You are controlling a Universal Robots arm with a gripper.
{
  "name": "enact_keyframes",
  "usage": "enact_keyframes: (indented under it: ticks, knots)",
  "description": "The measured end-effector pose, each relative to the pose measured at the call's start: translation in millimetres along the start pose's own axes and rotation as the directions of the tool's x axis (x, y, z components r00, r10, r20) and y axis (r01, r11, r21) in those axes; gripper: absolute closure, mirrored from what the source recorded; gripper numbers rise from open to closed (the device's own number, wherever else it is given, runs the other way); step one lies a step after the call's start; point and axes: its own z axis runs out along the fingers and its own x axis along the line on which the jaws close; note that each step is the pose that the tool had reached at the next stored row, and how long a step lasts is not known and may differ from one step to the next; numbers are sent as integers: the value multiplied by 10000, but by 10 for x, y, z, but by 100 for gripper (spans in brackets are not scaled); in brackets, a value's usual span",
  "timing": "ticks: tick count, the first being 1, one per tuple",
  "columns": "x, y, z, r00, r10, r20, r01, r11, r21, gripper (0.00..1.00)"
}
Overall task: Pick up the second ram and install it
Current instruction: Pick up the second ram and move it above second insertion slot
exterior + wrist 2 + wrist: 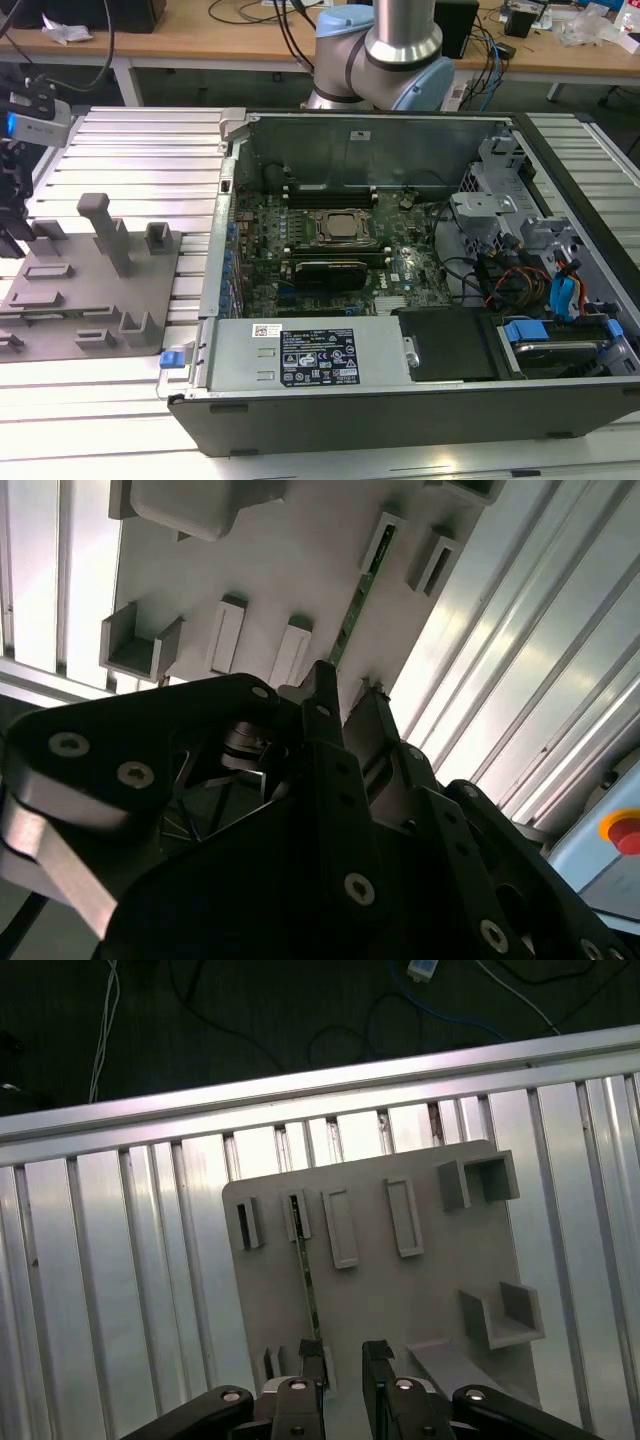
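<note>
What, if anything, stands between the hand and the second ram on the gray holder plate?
Nothing visible does. In the first wrist view the open hand hangs over the gray holder plate, and the second ram stands on edge in its slots, its near end close beside the hand, with no other part between.

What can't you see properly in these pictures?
- Second ram: edge-on in both wrist views, so its flat sides are hidden.
- Its near end: behind a gripper finger in the first wrist view.
- Gripper in the exterior view: cut off at that view's left edge.
- Memory slots in the computer: too small there to tell if filled.
</note>
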Motion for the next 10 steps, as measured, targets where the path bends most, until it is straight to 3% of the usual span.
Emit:
enact_keyframes:
  ticks: [10]
  knots:
    - [5,-5,104,10000,-53,-2,53,10000,0,70]
